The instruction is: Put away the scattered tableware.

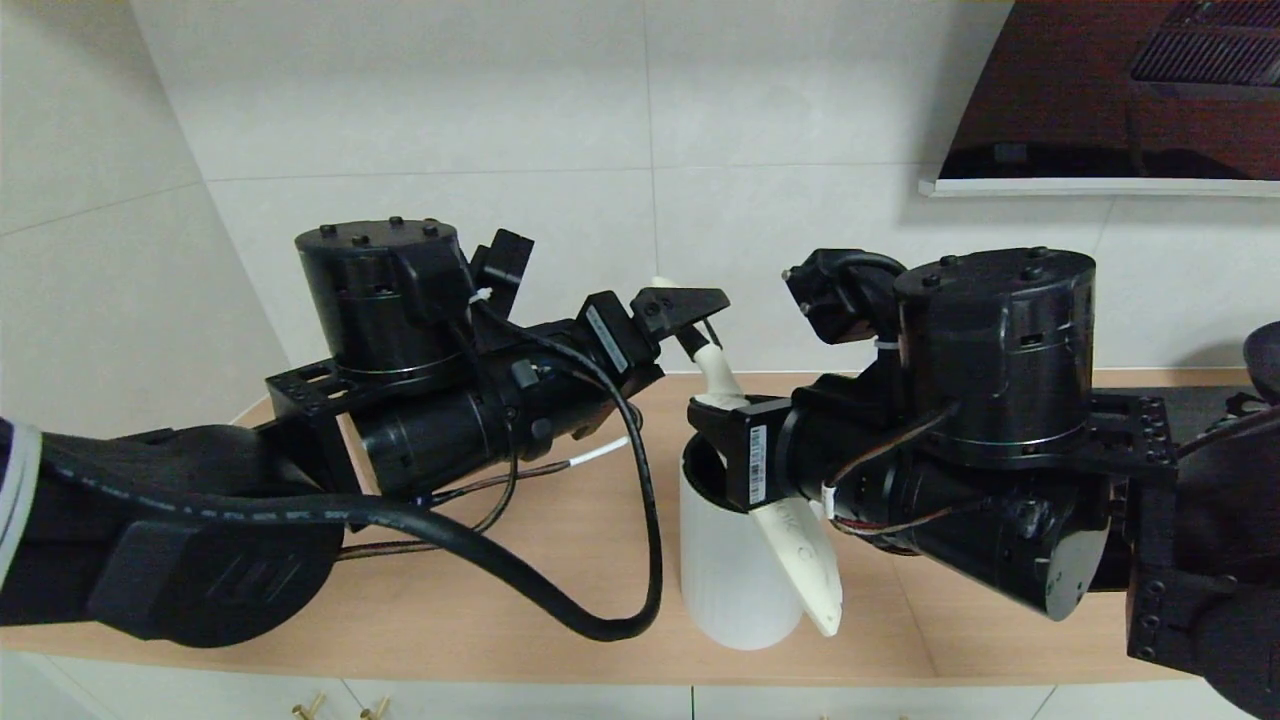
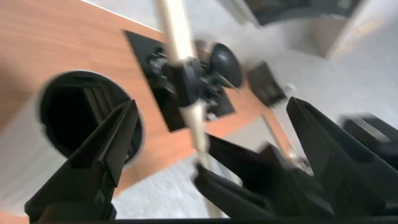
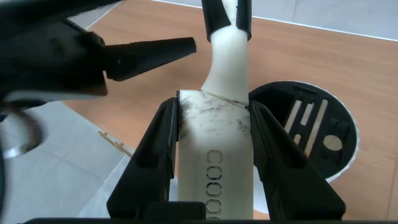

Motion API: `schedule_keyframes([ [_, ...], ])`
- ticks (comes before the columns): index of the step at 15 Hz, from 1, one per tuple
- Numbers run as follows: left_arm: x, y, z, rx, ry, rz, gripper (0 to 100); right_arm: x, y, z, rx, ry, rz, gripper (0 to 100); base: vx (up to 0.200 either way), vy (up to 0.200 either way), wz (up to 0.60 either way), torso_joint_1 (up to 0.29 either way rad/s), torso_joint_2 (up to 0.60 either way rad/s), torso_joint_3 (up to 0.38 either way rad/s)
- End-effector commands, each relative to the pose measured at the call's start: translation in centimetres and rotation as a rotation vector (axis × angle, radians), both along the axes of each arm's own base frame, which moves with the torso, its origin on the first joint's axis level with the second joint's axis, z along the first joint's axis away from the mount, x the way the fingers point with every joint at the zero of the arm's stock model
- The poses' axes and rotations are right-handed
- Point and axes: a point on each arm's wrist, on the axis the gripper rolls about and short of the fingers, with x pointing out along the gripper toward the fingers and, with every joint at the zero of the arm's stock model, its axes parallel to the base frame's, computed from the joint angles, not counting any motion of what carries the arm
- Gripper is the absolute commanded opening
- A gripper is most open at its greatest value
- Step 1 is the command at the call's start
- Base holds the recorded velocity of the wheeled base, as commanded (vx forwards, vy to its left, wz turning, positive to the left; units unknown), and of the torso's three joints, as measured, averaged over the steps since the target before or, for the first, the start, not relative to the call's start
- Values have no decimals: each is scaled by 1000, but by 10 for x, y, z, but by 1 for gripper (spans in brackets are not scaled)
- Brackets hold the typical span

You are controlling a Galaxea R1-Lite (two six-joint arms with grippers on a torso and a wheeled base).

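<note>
Two grippers meet above the white utensil holder (image 1: 725, 585). The right gripper (image 3: 213, 112) is clamped on the broad blade of the white rice paddle (image 1: 800, 560), held tilted above the holder's mouth. The left gripper (image 1: 685, 305) stands wide, straddling the handle. Judge this the handover step: next, close the left gripper on the handle and then open the right one.

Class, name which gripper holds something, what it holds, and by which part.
The right gripper holds the white spatula by its broad blade.
</note>
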Motion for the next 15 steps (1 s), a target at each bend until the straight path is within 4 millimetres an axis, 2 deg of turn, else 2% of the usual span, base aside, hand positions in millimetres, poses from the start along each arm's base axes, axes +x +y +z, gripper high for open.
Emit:
schedule_keyframes([
  [1, 3, -2, -2, 5, 4, -1, 100, -1, 1, -2, -5, 3, 4, 0, 0, 0, 0, 0, 0, 0],
  [12, 8, -6, -11, 17, 24, 1, 100, -8, 6, -6, -17, 11, 29, 0, 0, 0, 0, 0, 0, 0],
  [13, 8, -6, -12, 19, 26, 1, 0, -8, 6, -6, -17, 11, 29, 0, 0, 0, 0, 0, 0, 0],
  [15, 9, -7, -13, 23, 29, 1, 0, -8, 6, -6, -17, 11, 30, 0, 0, 0, 0, 0, 0, 0],
])
